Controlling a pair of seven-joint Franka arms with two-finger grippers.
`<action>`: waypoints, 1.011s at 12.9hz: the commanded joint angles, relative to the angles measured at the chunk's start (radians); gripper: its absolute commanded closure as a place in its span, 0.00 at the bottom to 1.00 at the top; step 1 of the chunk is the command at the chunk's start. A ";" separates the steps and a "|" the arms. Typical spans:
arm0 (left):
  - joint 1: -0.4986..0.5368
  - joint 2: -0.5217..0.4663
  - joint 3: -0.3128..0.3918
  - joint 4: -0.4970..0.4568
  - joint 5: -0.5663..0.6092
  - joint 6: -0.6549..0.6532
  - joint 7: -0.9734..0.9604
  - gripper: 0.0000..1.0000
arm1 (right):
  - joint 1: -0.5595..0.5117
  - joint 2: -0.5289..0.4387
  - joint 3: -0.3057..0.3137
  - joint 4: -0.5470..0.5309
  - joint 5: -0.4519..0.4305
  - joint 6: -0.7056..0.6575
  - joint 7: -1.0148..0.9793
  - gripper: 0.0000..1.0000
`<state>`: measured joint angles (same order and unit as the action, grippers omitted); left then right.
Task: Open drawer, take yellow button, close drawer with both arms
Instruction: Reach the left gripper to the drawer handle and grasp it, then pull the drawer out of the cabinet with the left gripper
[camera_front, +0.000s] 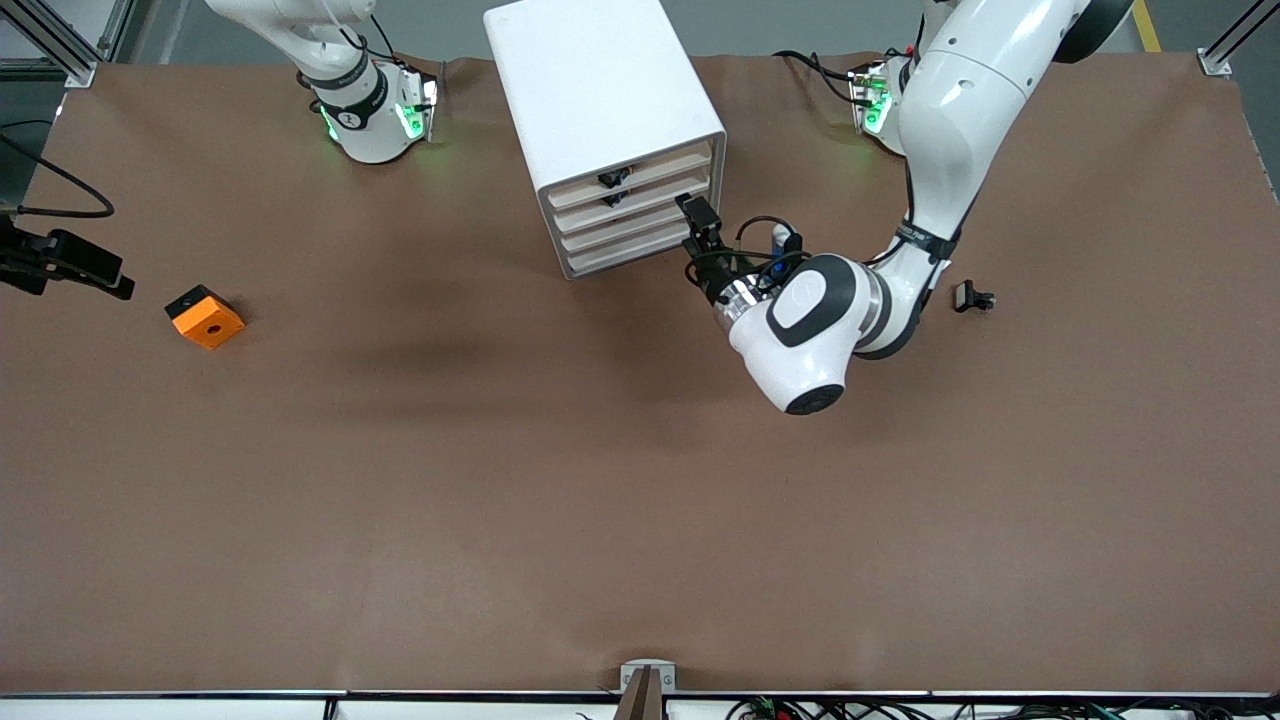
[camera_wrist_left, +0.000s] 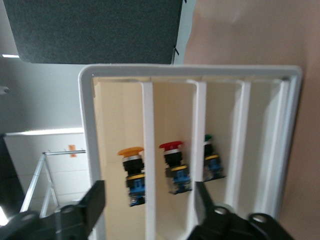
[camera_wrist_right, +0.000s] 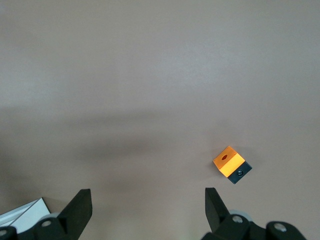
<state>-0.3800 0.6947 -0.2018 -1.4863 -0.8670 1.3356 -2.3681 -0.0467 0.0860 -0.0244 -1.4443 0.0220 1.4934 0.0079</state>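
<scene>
A brown mat covers the table (camera_front: 500, 500), with grey floor and metal framing past its edges. The left gripper (camera_front: 700, 228) sits right at the front of the white cabinet (camera_front: 600, 90), at the corner toward the left arm's end of the table; its fingers (camera_wrist_left: 85, 207) stand apart on either side of a beige drawer front, with clear gaps to it, clamping nothing. In the left wrist view the fingers bracket the slot that holds the button (camera_wrist_left: 134, 175), its orange-yellow cap on a black and blue body, standing inside the drawer (camera_wrist_left: 148, 150); that drawer is pushed in, flush with the others. A red-capped button (camera_wrist_left: 173, 167) and a green-capped one (camera_wrist_left: 211, 160) show in the neighbouring slots. In the front view the cabinet stands near the table edge where the arm bases are, roughly midway between them, turned at an angle. The left arm (camera_front: 950, 130) reaches down from its base and bends back toward the cabinet. A small black clip (camera_front: 972, 297) lies on the mat beside that arm, toward the left arm's end. The right gripper (camera_wrist_right: 147, 207) hangs over bare mat with its fingers spread wide, empty, and the right arm waits. An orange block (camera_front: 204, 316) with a hole lies near the edge at the right arm's end.
</scene>
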 joint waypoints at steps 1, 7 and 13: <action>-0.022 0.008 0.004 0.023 -0.035 -0.016 0.067 0.28 | -0.001 -0.005 0.014 0.007 0.010 0.002 -0.006 0.00; -0.056 0.029 0.005 0.021 -0.055 -0.009 0.174 0.36 | -0.001 -0.003 0.014 0.007 0.021 0.005 0.009 0.00; -0.096 0.066 0.007 0.021 -0.089 0.013 0.193 0.39 | 0.002 -0.005 0.012 0.009 0.010 -0.008 -0.085 0.00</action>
<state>-0.4457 0.7484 -0.2023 -1.4821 -0.9367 1.3450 -2.1752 -0.0432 0.0862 -0.0130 -1.4438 0.0285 1.4980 -0.0568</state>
